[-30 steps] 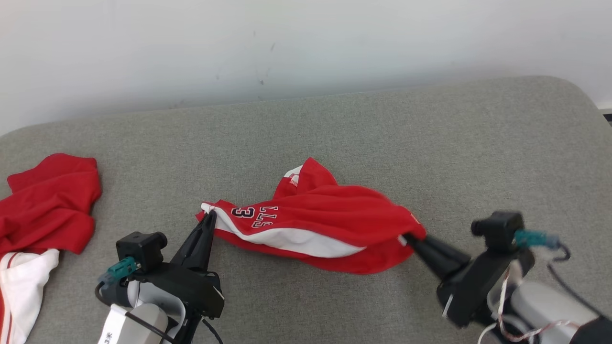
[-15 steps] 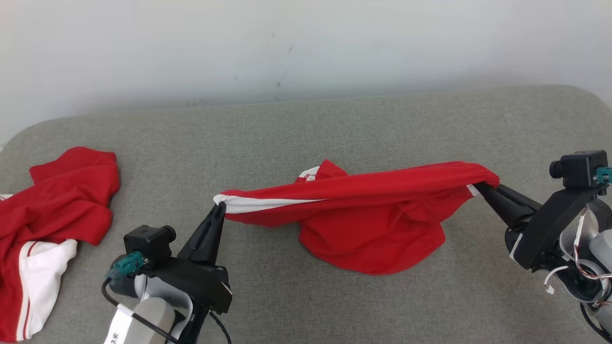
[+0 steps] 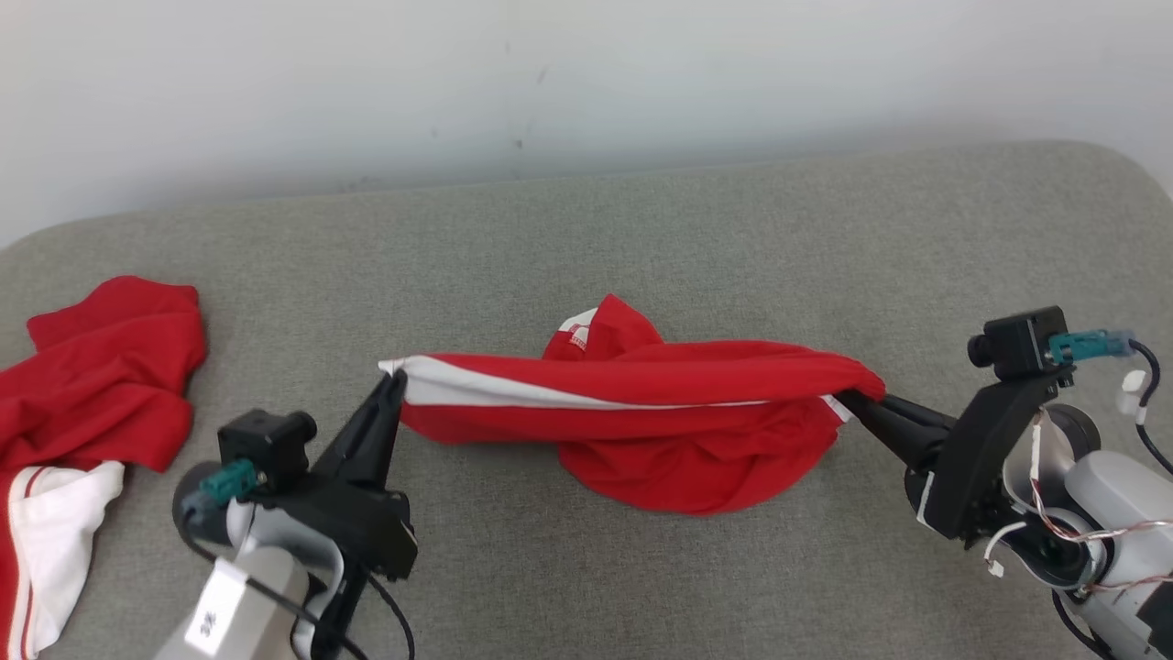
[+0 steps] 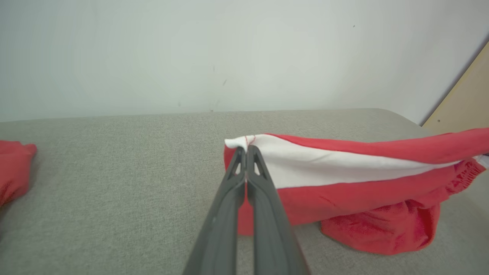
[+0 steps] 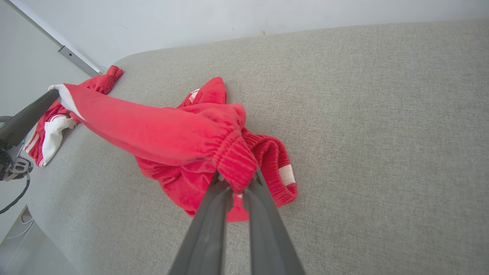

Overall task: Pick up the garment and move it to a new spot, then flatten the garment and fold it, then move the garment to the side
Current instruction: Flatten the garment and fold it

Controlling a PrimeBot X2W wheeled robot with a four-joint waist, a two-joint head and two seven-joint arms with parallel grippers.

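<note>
Left gripper (image 3: 397,379) clamps tight on the white-striped corner of the red garment (image 3: 660,412), right gripper (image 3: 848,400) nips its far end; the cloth hangs stretched between, middle sagging onto the grey cushion (image 3: 641,229). Right wrist view reveals that end as ribbed waistband (image 5: 237,164).

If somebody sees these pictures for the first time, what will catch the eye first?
The red garment, stretched like a rope over the middle of the grey cushion. The left claw pinches its white corner, the right claw its ribbed band. More red and white clothes lie heaped at the far left.
</note>
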